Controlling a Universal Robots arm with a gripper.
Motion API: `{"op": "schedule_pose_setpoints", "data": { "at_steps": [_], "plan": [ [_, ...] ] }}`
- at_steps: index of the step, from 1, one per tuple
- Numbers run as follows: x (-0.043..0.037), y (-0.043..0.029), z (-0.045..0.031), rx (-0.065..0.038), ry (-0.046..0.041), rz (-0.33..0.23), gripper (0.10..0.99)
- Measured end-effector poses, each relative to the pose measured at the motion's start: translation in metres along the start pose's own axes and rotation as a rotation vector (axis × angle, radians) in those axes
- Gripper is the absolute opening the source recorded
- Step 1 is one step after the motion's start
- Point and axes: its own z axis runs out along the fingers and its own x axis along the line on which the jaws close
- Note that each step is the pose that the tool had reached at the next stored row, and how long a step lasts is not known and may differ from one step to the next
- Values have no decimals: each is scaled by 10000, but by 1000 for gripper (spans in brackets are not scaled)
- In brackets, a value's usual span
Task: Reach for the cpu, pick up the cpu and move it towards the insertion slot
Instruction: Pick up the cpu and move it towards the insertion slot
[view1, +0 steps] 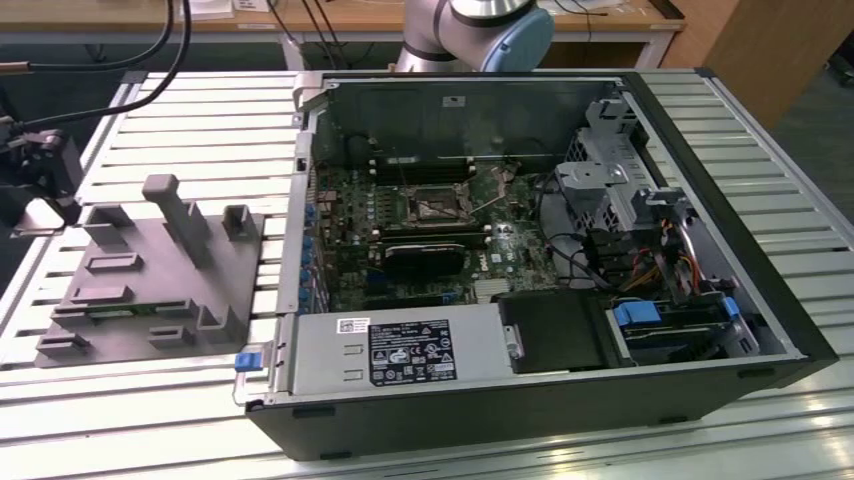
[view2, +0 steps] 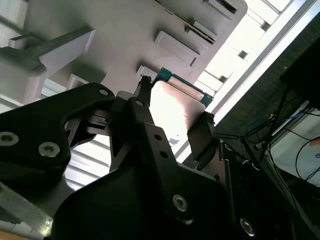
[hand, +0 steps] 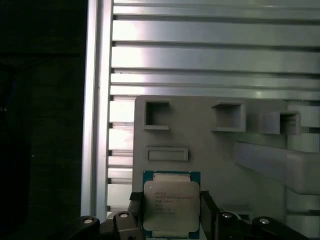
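Pinching the cpu (hand: 171, 202) by two opposite edges with the hand (view2: 176, 100), at the fixture's (hand: 225, 150) edge on the exterior view's left, well apart from the slot (view1: 434, 207) in the open case (view1: 747, 300). Best kept level, squeezed lightly, lifted straight. Angled down at the table (view1: 200, 130), reaching from the far-side arm base (view1: 481, 30).

Slatted aluminium table (view1: 200, 110); carries one grey moulded fixture (view1: 147, 290) with upright posts, toward the exterior view's left; one open black computer case (view1: 534, 400), lying on its side, just beside it.
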Motion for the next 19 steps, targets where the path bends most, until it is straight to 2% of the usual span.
{"op": "schedule_pose_setpoints", "data": {
  "at_steps": [19],
  "plan": [
    [0,11,-308,0,1,0,541]
  ]
}}
